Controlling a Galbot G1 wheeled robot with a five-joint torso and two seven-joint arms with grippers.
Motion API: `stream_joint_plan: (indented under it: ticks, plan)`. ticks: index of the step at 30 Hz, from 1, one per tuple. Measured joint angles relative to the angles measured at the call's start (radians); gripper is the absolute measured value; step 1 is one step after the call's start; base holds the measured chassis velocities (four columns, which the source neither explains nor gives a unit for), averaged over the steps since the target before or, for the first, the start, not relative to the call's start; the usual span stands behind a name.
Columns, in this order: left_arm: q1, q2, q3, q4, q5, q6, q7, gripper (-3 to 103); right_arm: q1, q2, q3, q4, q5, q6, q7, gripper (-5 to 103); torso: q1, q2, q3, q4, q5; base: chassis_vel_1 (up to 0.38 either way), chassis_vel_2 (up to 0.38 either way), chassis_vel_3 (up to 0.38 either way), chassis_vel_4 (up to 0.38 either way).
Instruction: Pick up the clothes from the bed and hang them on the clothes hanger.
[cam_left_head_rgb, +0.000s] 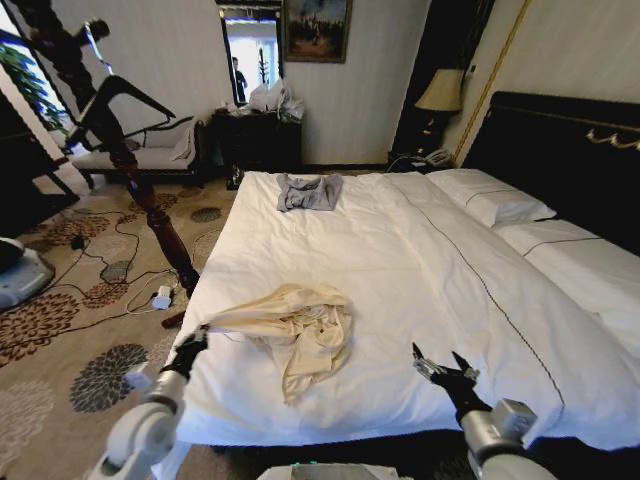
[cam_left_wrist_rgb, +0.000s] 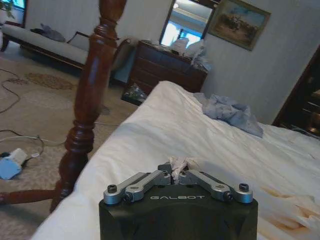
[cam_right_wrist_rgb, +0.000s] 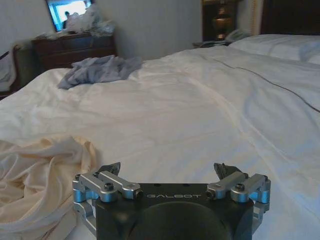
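Observation:
The clothes, a crumpled cream shirt (cam_left_head_rgb: 295, 328), lie on the near left part of the white bed (cam_left_head_rgb: 420, 250). My left gripper (cam_left_head_rgb: 196, 337) is at the shirt's left edge, by the bed's side. In the left wrist view the left gripper (cam_left_wrist_rgb: 176, 172) is shut on a small pinch of cream fabric (cam_left_wrist_rgb: 183, 162). My right gripper (cam_left_head_rgb: 441, 361) hovers open over bare sheet to the shirt's right, with nothing between its fingers (cam_right_wrist_rgb: 111, 170). The shirt's folds (cam_right_wrist_rgb: 40, 180) lie beside it. A black triangular clothes hanger (cam_left_head_rgb: 140, 97) hangs on the wooden stand at the far left.
A dark turned-wood coat stand (cam_left_head_rgb: 150, 200) leans beside the bed's left edge, close to my left arm. A grey-blue garment (cam_left_head_rgb: 308, 191) lies at the bed's far end. Pillows (cam_left_head_rgb: 495, 200) and the dark headboard (cam_left_head_rgb: 560, 150) are on the right. Cables and a power strip (cam_left_head_rgb: 160, 297) lie on the carpet.

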Motion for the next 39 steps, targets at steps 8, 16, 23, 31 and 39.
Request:
stream_joint_plan:
  ticks: [8, 16, 23, 31, 39]
  plan:
    - [0.001, -0.001, 0.089, -0.004, 0.050, 0.004, -0.010, 2, 0.077, -0.166, -0.006, -0.058, -0.016, -0.017, -0.031, 100, 0.000, 0.000, 0.000, -0.0010, 0.0000, 0.000, 0.000, 0.000, 0.000]
    - [0.025, -0.010, 0.073, -0.004, 0.065, 0.000, -0.028, 2, 0.271, -0.336, -0.137, -0.189, 0.005, -0.041, -0.052, 100, 0.000, 0.000, 0.000, -0.0003, 0.0001, 0.000, 0.000, 0.000, 0.000]
    - [0.002, 0.003, 0.042, -0.008, 0.044, 0.010, -0.048, 2, 0.497, -0.394, -0.278, -0.283, 0.134, -0.089, -0.011, 100, 0.000, 0.000, 0.000, -0.0002, 0.0000, 0.000, 0.000, 0.000, 0.000]
    - [-0.014, 0.001, 0.051, 0.002, 0.042, 0.017, -0.061, 2, 0.736, -0.349, -0.538, -0.407, 0.139, -0.124, 0.005, 100, 0.000, 0.000, 0.000, -0.0003, 0.0001, 0.000, 0.000, 0.000, 0.000]
    - [-0.004, -0.001, 0.040, 0.001, 0.038, 0.019, -0.062, 2, 0.867, -0.286, -0.653, -0.494, 0.141, -0.134, 0.027, 96, 0.000, 0.000, 0.000, -0.0004, -0.0001, 0.000, 0.000, 0.000, 0.000]
